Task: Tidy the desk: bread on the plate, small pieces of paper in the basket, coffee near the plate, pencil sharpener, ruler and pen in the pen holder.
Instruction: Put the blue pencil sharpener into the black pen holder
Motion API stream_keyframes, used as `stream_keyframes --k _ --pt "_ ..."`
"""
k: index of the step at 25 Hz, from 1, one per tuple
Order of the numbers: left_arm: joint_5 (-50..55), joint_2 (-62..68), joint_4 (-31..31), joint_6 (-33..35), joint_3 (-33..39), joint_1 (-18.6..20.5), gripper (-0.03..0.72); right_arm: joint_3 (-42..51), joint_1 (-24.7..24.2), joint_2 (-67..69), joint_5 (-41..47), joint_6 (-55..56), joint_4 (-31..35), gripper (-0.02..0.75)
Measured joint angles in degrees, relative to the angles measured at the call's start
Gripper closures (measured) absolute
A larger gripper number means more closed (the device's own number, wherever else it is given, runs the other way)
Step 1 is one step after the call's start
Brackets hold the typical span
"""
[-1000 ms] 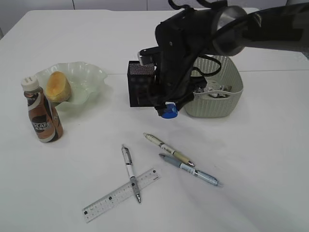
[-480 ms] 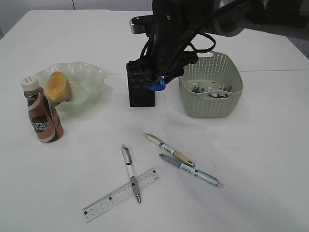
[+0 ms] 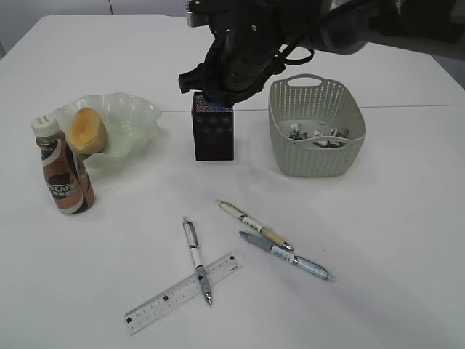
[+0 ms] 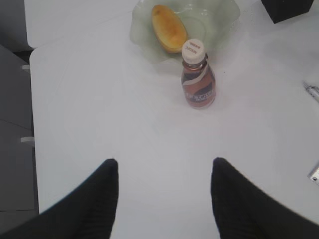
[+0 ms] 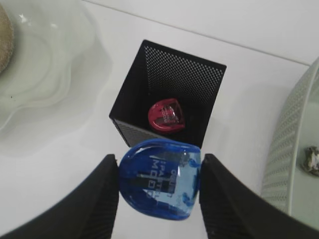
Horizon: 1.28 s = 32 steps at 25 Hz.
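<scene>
Above the holder in the exterior view, our right arm hangs, with the basket to its right; bread sits on the plate, coffee beside it, and pens and ruler lie nearer on the desk.

Beyond our spread, empty left fingers, the left wrist view shows coffee and plate.

Between our right fingers, the right wrist view shows a blue sharpener pinched over the holder, a red sharpener inside.
</scene>
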Motion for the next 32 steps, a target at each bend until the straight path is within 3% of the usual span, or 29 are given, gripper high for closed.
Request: stream_keyframes --k 13,32 --pt "-0.50 1.33 0.46 0.00 0.00 0.00 0.254 0.00 0.00 0.99 -12.67 -0.13 -6.96 0.381" --pt "-1.91 2.47 1.15 0.00 0.00 0.00 0.254 0.00 -1.94 5.87 -20.48 0.94 -7.53 0.381"
